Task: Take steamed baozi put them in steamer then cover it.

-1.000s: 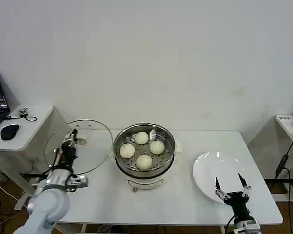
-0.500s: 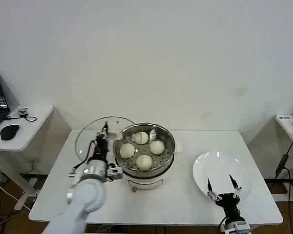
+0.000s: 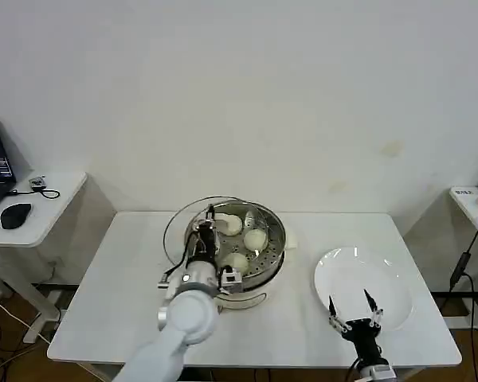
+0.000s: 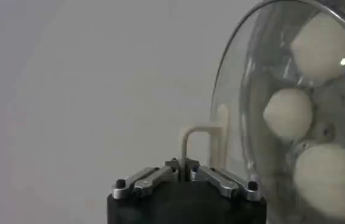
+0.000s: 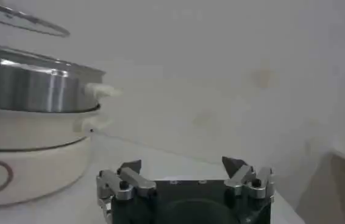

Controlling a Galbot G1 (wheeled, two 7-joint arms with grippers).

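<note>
While the head view looks down on one white table point(image 3: 127, 278), it shows one steamer point(image 3: 267, 267) near the table's middle, one cover point(image 3: 179, 227) partly over it, and one white plate point(image 3: 382, 274) to the right of the steamer. Two baozi point(image 3: 255, 238) are seen plainly inside the steamer, on the perforated tray, and a part of one more shows beside the arm; the rest of the tray is hidden by the left arm. The left gripper point(image 3: 209, 216) holds the cover by its handle, above the left half of the steamer, with the glass tilted and partly over the rim. The right gripper point(image 3: 351, 305) is low at the near edge of the table, over the near rim of the plate, and its fingers stand wide apart with nothing between them. From the left wrist view, the beige handle point(image 4: 200, 143) is gripped between the closed fingers of the left gripper point(image 4: 184, 167), and four baozi point(image 4: 288, 114) show through the glass of the cover point(image 4: 233, 109), which the head view cannot show so clearly. From the right wrist view, the right gripper point(image 5: 183, 164) is open wide and holds nothing; the steamer point(image 5: 32, 91) with its white base stands well apart from it, and the rim of the cover point(image 5: 23, 18) hangs above the steamer, not resting on it.
</note>
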